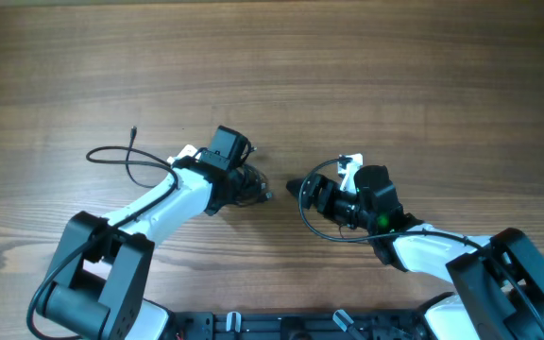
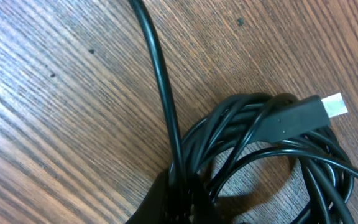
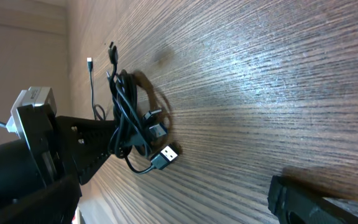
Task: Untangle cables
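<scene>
Cables clumped on table; left hand clamped on clump; right hand apart.

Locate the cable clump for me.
Overhead view, centre: the cable clump is pinched in the left gripper, just left of the open right gripper.

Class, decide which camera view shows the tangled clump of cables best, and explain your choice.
The right wrist view: the whole clump of cables shows, with its plugs and the left hand pinching it. The left wrist view shows only some loops and one plug close up. Overhead, the left hand covers most of it.
</scene>
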